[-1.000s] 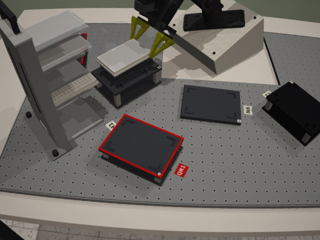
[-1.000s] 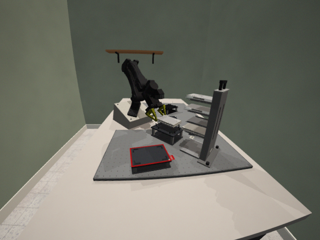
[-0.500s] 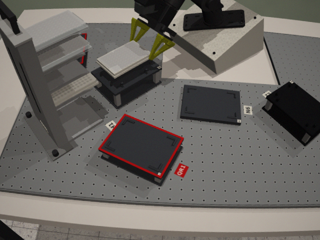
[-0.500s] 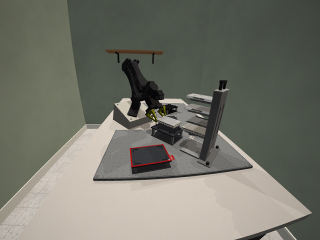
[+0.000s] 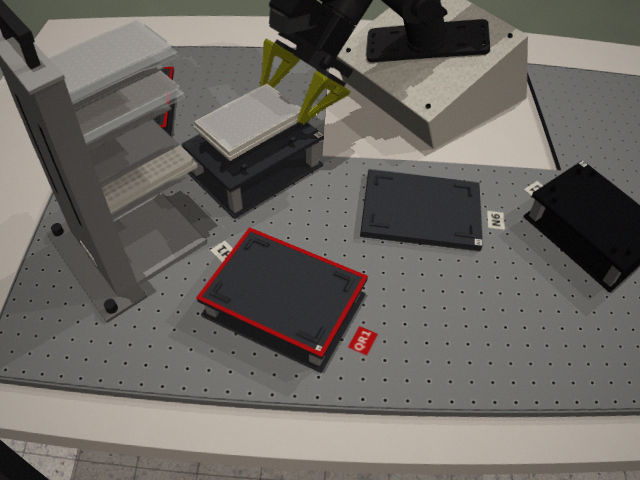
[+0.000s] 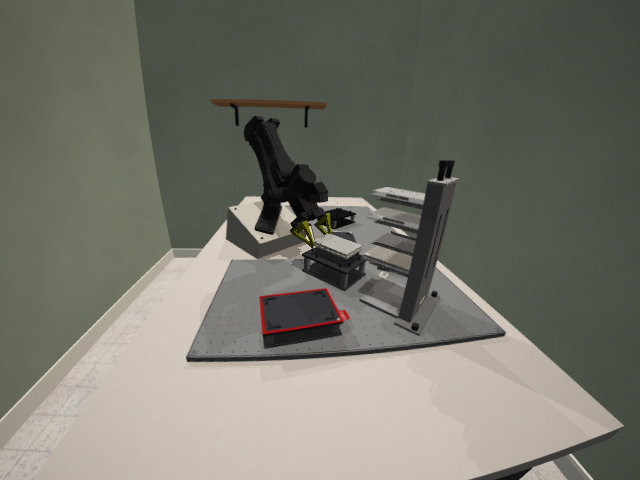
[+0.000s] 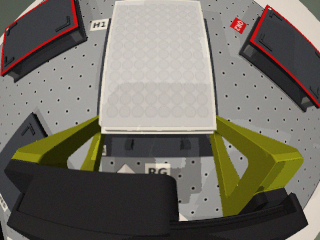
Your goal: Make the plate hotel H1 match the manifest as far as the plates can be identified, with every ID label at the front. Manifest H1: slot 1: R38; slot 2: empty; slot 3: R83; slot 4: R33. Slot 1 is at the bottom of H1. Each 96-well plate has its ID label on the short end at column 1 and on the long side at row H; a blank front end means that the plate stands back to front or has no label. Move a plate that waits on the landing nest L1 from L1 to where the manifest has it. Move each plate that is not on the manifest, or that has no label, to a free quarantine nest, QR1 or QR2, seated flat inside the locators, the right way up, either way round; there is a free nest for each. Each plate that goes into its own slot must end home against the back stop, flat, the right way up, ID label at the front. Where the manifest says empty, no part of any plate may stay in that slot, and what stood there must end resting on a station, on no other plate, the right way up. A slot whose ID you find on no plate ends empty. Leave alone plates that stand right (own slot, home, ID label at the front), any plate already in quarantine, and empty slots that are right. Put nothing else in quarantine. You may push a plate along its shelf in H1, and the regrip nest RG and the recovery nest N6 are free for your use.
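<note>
My gripper (image 5: 299, 85) has yellow fingers and is shut on the near short end of a pale grey plate (image 5: 248, 121). It holds the plate just over the black raised nest RG (image 5: 258, 155), about level. In the wrist view the plate (image 7: 158, 67) fills the middle, my fingertips press its two near corners, and the RG label (image 7: 158, 170) shows below it. I can read no ID label on the plate. The hotel H1 (image 5: 62, 155) stands at the left with plates on its shelves; a lower plate (image 5: 149, 175) shows its wells. The gripper also shows in the exterior view (image 6: 311, 228).
The red-framed nest QR1 (image 5: 281, 289) lies empty in front of RG. A second red-framed nest (image 5: 168, 98) peeks out behind the hotel. The flat nest N6 (image 5: 421, 209) and a black raised nest (image 5: 584, 222) stand empty to the right. The arm's sloped base (image 5: 434, 77) is behind.
</note>
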Controlling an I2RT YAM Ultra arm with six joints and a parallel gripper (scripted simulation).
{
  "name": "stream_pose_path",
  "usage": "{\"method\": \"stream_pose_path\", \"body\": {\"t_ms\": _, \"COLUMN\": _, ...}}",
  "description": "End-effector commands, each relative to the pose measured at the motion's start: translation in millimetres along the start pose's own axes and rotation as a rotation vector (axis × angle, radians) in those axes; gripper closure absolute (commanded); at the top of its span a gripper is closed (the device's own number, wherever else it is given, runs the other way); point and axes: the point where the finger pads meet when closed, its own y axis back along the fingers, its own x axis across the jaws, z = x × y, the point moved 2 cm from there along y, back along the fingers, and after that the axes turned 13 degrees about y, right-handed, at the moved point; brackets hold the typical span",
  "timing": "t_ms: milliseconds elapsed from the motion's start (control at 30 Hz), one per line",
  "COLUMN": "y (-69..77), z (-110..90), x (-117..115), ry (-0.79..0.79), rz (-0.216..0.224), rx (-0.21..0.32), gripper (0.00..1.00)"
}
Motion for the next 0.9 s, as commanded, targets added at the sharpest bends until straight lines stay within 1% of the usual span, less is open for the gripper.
{"method": "stream_pose_path", "body": {"t_ms": 0, "y": -3.1, "z": 4.4, "x": 0.7, "ry": -0.001, "rz": 0.001, "rx": -0.02, "gripper": 0.15}}
{"method": "stream_pose_path", "body": {"t_ms": 67, "y": -4.4, "z": -2.9, "x": 1.9, "ry": -0.005, "rz": 0.002, "rx": -0.005, "gripper": 0.15}}
{"method": "stream_pose_path", "body": {"t_ms": 133, "y": -5.0, "z": -2.3, "x": 1.9, "ry": -0.004, "rz": 0.002, "rx": -0.008, "gripper": 0.15}}
{"method": "stream_pose_path", "body": {"t_ms": 167, "y": -4.9, "z": 1.7, "x": 0.8, "ry": -0.002, "rz": -0.001, "rx": -0.017, "gripper": 0.15}}
{"method": "stream_pose_path", "body": {"t_ms": 233, "y": -6.0, "z": -3.6, "x": 2.8, "ry": -0.003, "rz": 0.004, "rx": -0.008, "gripper": 0.15}}
{"method": "stream_pose_path", "body": {"t_ms": 400, "y": -7.1, "z": -5.5, "x": 3.6, "ry": -0.003, "rz": 0.005, "rx": -0.006, "gripper": 0.15}}
{"method": "stream_pose_path", "body": {"t_ms": 467, "y": -7.3, "z": -0.1, "x": 1.7, "ry": -0.001, "rz": 0.001, "rx": -0.019, "gripper": 0.15}}
{"method": "stream_pose_path", "body": {"t_ms": 533, "y": -8.4, "z": -7.0, "x": 3.5, "ry": -0.004, "rz": 0.004, "rx": -0.006, "gripper": 0.15}}
{"method": "stream_pose_path", "body": {"t_ms": 600, "y": -9.0, "z": -7.2, "x": 3.2, "ry": -0.004, "rz": 0.002, "rx": -0.007, "gripper": 0.15}}
{"method": "stream_pose_path", "body": {"t_ms": 633, "y": -9.0, "z": -2.7, "x": 1.9, "ry": -0.002, "rz": -0.001, "rx": -0.017, "gripper": 0.15}}
{"method": "stream_pose_path", "body": {"t_ms": 667, "y": -9.3, "z": -2.9, "x": 2.1, "ry": -0.002, "rz": 0.0, "rx": -0.017, "gripper": 0.15}}
{"method": "stream_pose_path", "body": {"t_ms": 733, "y": -10.4, "z": -9.0, "x": 4.5, "ry": -0.003, "rz": 0.005, "rx": -0.006, "gripper": 0.15}}
{"method": "stream_pose_path", "body": {"t_ms": 867, "y": -11.1, "z": -9.7, "x": 4.6, "ry": -0.003, "rz": 0.005, "rx": -0.006, "gripper": 0.15}}
